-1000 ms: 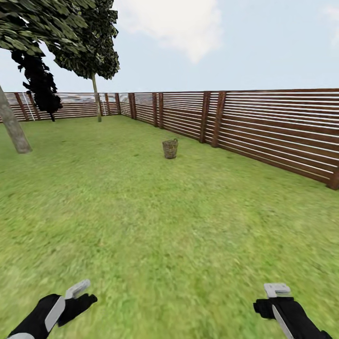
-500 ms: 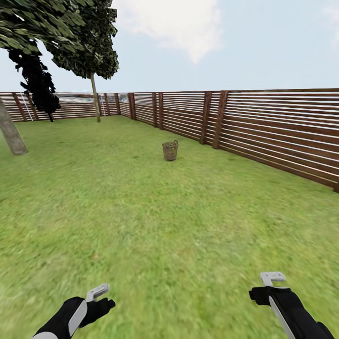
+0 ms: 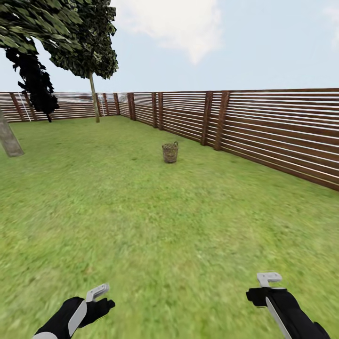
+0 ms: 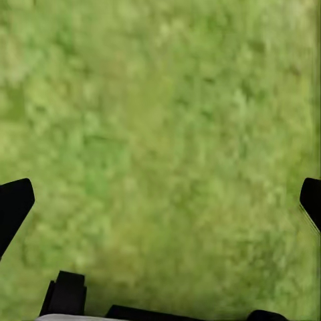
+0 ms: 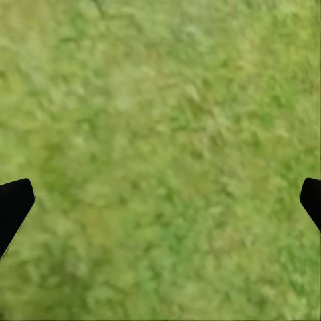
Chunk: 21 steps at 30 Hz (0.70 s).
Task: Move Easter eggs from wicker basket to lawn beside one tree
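Small brown woven wicker basket, round, tapering to its base, loop handle at rim, stands upright on mottled green lawn, mid-yard, near brown horizontal-slat wooden fence. Contents not discernible. Left gripper and right gripper: fingers spread wide, empty, over grass.

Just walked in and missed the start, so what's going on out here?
A two-armed robot stands on the lawn facing a wicker basket that sits well ahead near the wooden fence. The left gripper and right gripper are held low over the grass, open and empty. Nothing is being handled yet.
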{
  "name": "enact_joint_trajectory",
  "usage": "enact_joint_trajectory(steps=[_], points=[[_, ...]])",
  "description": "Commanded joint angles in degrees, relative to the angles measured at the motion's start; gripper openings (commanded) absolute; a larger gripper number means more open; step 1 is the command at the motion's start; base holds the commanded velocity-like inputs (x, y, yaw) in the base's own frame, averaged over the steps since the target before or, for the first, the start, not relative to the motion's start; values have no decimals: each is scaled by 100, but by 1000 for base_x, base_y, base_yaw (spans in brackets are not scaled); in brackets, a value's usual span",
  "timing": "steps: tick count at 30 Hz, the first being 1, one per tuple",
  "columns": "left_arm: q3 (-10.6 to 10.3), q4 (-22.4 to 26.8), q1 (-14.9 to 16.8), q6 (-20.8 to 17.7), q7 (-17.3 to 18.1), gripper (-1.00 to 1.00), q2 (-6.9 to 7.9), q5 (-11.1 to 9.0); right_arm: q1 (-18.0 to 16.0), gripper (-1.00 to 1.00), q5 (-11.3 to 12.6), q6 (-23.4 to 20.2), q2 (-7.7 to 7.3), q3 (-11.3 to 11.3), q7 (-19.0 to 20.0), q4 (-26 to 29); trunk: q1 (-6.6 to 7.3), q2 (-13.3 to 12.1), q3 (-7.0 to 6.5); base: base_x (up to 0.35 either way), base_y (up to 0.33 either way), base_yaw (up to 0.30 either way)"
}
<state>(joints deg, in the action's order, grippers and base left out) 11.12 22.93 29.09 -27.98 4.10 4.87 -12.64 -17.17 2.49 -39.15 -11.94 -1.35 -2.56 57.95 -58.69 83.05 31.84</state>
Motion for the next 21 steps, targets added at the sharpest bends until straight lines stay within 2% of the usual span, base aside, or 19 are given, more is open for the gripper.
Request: enact_joint_trajectory(steps=[1,11,21], points=[[39,5,3,-39,21,100,-3,-2,-4,100,23,-29,0,-37,-30,6,-3,3,6,345,0,0],[39,1,3,-42,21,100,-10,-1,-2,100,25,-16,18,-75,-42,-39,-3,3,6,345,0,0],[39,-4,2,-93,27,100,-12,-1,-2,100,23,-10,37,-270,-50,-72,-3,3,6,345,0,0]])
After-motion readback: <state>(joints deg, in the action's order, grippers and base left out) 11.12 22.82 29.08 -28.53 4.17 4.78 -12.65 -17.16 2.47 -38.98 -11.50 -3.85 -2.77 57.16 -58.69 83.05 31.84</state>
